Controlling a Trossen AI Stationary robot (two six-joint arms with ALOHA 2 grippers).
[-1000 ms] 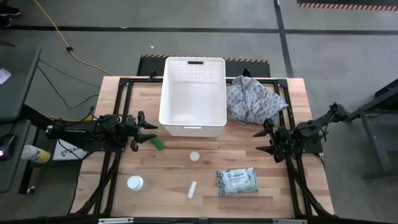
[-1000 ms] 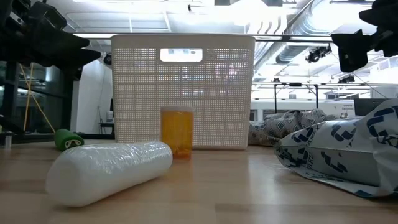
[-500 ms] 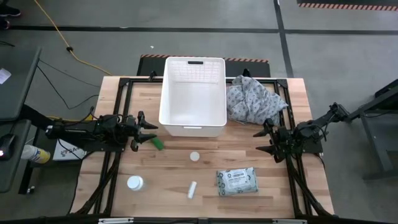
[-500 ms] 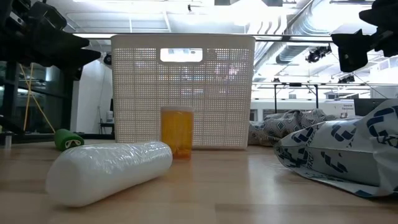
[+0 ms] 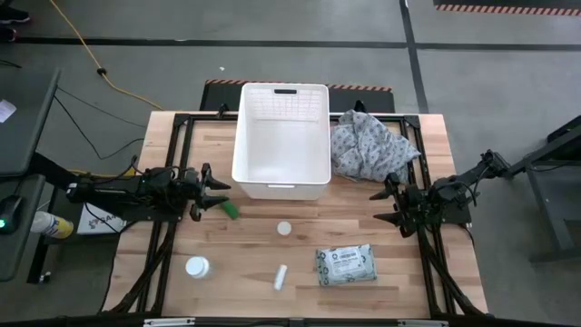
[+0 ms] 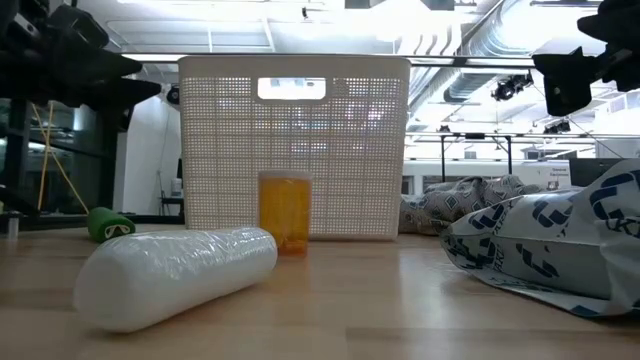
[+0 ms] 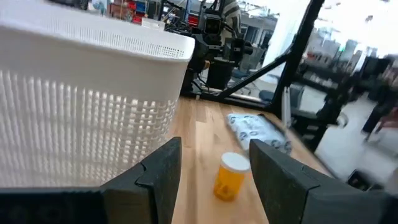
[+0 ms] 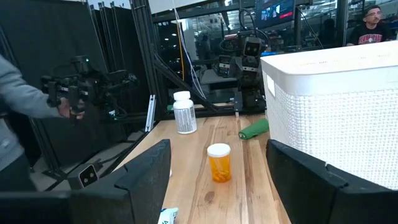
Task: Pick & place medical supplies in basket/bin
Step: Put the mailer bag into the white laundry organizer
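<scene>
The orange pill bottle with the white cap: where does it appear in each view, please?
High view: only its white cap shows, orange pill bottle, just in front of the white bin.
Low view: centre, before the bin wall.
Left wrist view: low centre.
Right wrist view: centre.
Shared landmark: the white bin.
</scene>
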